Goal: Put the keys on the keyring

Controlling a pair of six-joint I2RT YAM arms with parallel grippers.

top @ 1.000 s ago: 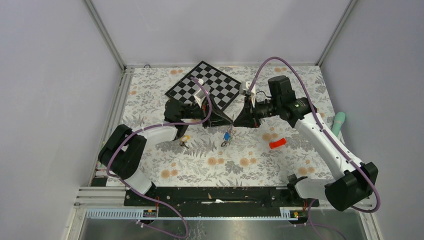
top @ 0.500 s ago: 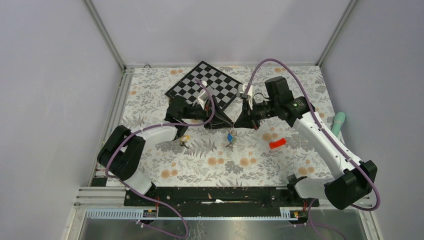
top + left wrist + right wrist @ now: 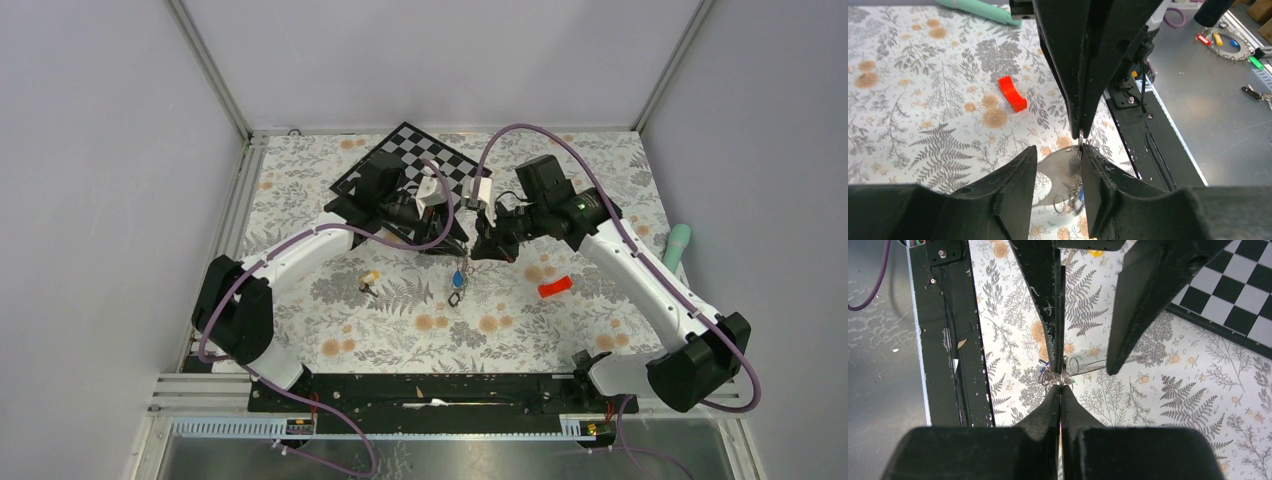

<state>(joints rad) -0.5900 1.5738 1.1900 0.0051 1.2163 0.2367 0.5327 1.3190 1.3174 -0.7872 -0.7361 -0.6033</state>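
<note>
Released a moment ago by the left pincer point(image 3: 1058, 160), the keyring point(image 3: 456, 291) and a blue-tagged key point(image 3: 457, 277) hang above the counter point(image 3: 560, 330), gripped only by the clenched right pincer point(image 3: 1060, 390). The yellow-tagged key point(image 3: 369, 279), lying well left, probably comes next.

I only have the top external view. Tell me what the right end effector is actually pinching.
Observer: In the right wrist view the right end effector is shut, its tips nipping the thin wire loops of the keyring, which bunch just past the tips, above the floral cloth.
Operator: Now report the left end effector's jaws.
Observer: In the left wrist view the left end effector stands open, jaws apart with nothing clamped between them. The right end effector's shut tips end just above that gap.
</note>
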